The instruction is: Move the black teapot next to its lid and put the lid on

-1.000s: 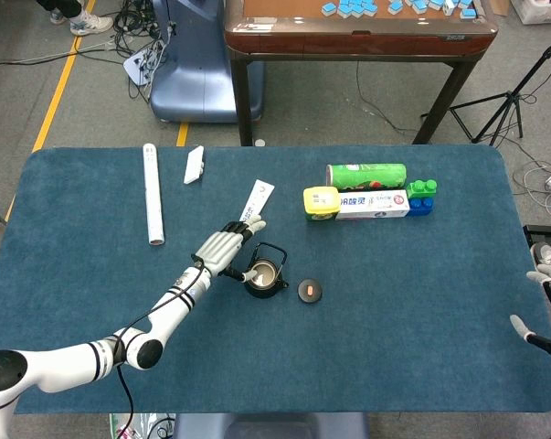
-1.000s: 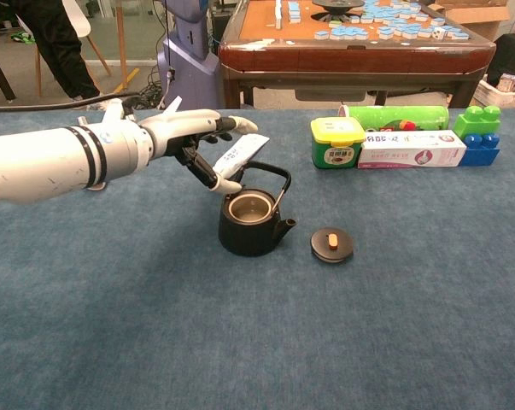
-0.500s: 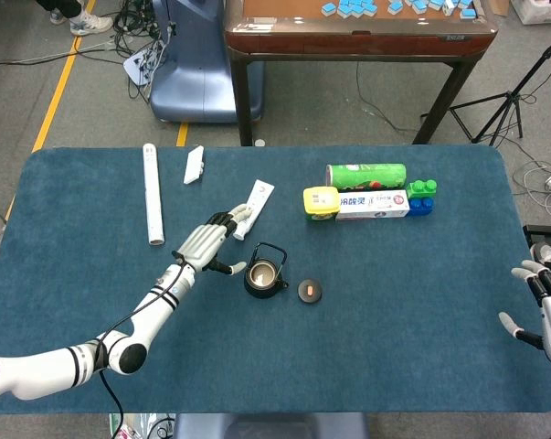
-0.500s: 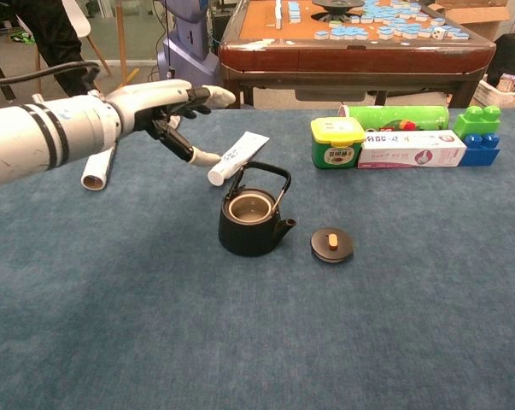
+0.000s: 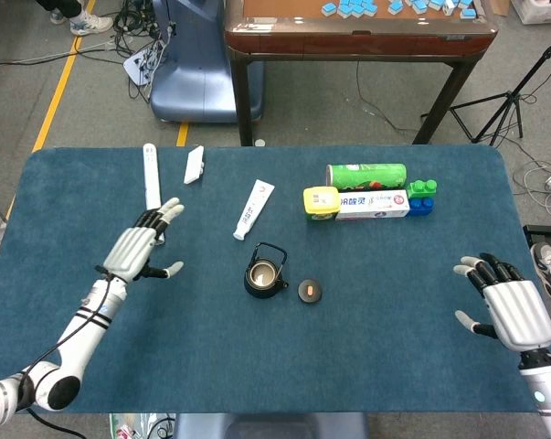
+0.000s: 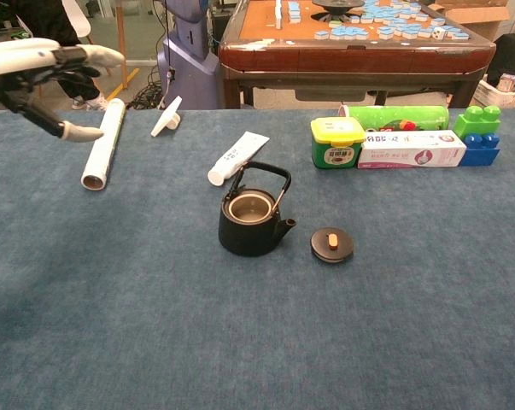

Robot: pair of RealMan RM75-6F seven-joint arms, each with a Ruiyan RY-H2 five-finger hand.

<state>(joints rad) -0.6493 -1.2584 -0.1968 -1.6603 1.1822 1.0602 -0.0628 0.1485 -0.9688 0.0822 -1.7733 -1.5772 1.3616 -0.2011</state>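
A blue cloth-covered table fills the foreground; beyond it stands a wooden game table strewn with blue tiles. The left hand and right hand hover with fingers spread, holding nothing. Mid-table sits the black teapot, uncovered, spout toward its lid just beside it, handle upright. In the chest view, the left hand is cut off at the frame edge.
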